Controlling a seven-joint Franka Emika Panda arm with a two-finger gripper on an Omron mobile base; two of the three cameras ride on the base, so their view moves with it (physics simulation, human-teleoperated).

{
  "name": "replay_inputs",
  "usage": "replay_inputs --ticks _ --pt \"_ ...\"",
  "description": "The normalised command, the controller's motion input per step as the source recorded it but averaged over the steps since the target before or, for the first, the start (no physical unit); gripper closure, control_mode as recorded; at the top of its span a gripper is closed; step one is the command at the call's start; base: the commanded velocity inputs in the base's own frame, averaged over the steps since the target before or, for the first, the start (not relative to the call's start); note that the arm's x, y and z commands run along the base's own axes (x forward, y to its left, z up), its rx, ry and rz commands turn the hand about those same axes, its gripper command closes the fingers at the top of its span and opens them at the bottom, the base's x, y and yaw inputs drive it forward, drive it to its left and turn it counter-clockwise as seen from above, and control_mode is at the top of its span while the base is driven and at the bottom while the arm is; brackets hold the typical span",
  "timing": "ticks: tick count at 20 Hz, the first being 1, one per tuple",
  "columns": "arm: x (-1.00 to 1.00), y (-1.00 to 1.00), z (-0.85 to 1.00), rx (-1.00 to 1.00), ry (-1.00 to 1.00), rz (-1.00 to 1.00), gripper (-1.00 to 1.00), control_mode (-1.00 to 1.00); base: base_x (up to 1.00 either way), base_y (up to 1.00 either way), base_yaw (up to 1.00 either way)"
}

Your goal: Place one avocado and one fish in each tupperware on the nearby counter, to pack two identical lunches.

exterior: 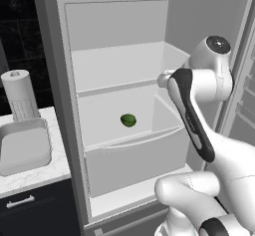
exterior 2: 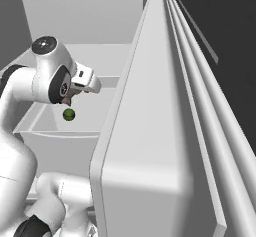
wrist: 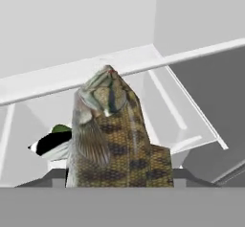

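Note:
An olive-brown fish (wrist: 112, 125) stands head-up between my fingers in the hand view, with my gripper (wrist: 117, 178) shut on it. The hand is inside the open fridge, by the right wall above the lower shelf. A round green avocado (exterior: 128, 120) lies on that shelf, also seen as the avocado (exterior 2: 69, 114) just below my hand (exterior 2: 86, 83). A mid-grey tupperware (exterior: 25, 163) sits on the white marbled counter (exterior: 30, 179) to the left of the fridge. I can see into it from here, and it is empty.
The fridge's open door (exterior 2: 150, 131) stands close on the right. A shelf edge (wrist: 72, 77) crosses just above the fish's head. A drawer front (exterior: 134, 160) runs below the avocado's shelf. A tall pale cylinder (exterior: 20, 95) stands behind the tupperware.

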Motion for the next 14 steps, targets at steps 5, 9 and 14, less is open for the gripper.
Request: replay_inputs --ticks 5,9,14 --pt "-0.93 0.26 -0.51 -0.10 0.21 0.11 1.00 -1.00 0.00 0.00 0.00" --pt "-0.40 -0.14 -1.00 -0.11 0.07 0.00 1.00 -1.00 0.00 0.00 0.00" --pt "-0.25 -0.24 -1.00 -0.07 0.01 0.00 1.00 -1.00 0.00 0.00 0.00"
